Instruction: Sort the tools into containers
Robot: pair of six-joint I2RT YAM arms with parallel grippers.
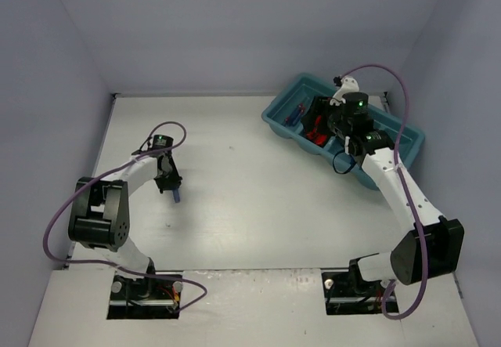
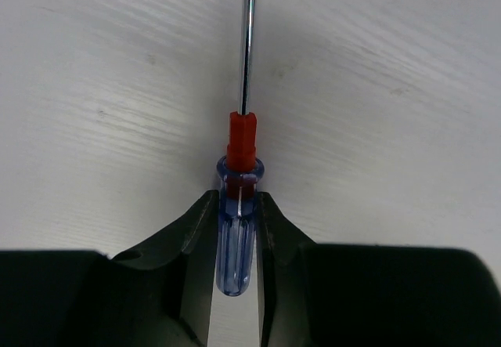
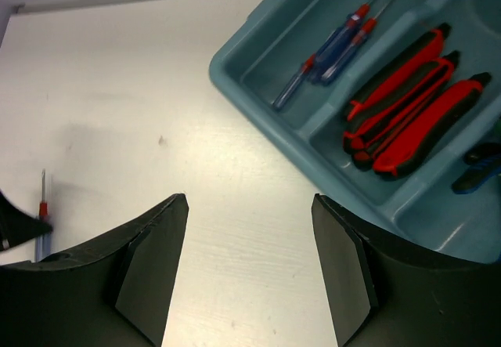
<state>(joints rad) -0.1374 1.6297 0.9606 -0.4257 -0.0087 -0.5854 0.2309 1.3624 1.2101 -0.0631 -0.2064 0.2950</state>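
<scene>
My left gripper [image 1: 174,186] [image 2: 237,206] is shut on the clear blue handle of a thin screwdriver [image 2: 237,233] [image 1: 177,196] at the table's left. Its red collar and steel shaft point away from the jaws. In the right wrist view the same screwdriver [image 3: 42,206] shows at the far left. My right gripper [image 1: 344,124] [image 3: 249,206] hangs open and empty over the teal tray of containers [image 1: 275,120] [image 3: 235,65]. One compartment holds blue-handled screwdrivers [image 3: 329,49] [image 1: 296,116]. The one beside it holds red-and-black utility knives [image 3: 407,104] [image 1: 317,128].
A blue-handled tool [image 3: 477,167] lies in a third compartment, cut off at the right edge of the right wrist view. The tray sits angled at the back right, close to the walls. Pale walls enclose the table on three sides.
</scene>
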